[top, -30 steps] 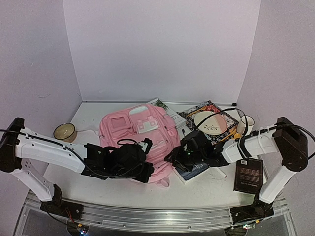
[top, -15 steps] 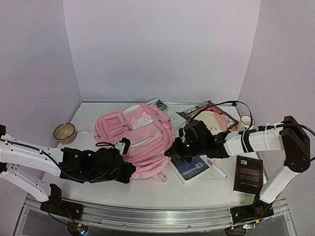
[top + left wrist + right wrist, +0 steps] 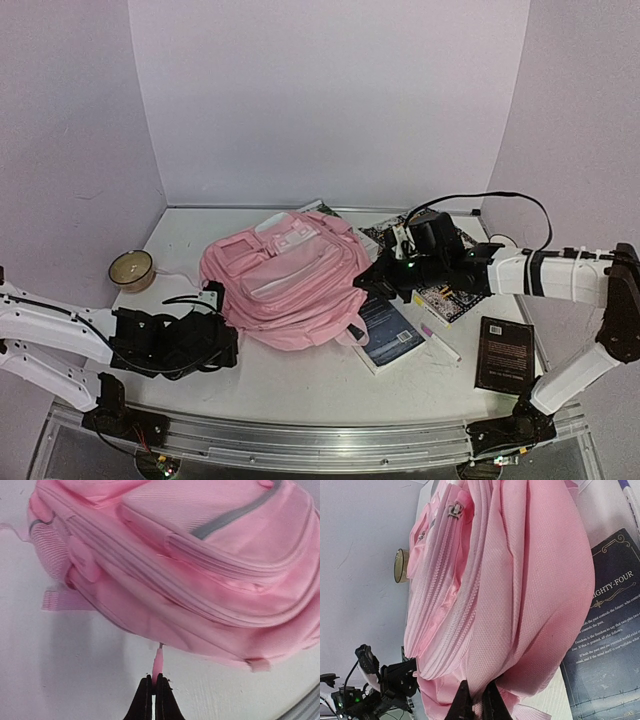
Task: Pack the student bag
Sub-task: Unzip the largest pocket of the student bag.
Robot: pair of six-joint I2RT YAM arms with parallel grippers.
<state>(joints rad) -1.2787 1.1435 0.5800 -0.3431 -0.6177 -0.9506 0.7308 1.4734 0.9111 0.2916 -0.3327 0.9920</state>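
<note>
Pink student bag (image 3: 285,285) is lying pockets-up on the white table (image 3: 300,385). My left gripper (image 3: 154,690) is pinching the bag's pink zipper pull (image 3: 158,661) at its near-left edge, jaws squeezed together on it. My right gripper (image 3: 479,700) is clamping a fold of fabric on the bag's right side, with the dark blue book (image 3: 392,335) sitting just beside the bag.

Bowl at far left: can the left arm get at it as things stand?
Probably not yet: the left gripper is shut on the student bag's zipper pull and must let go first. Otherwise the bowl stands in the open, nothing covering it.
</note>
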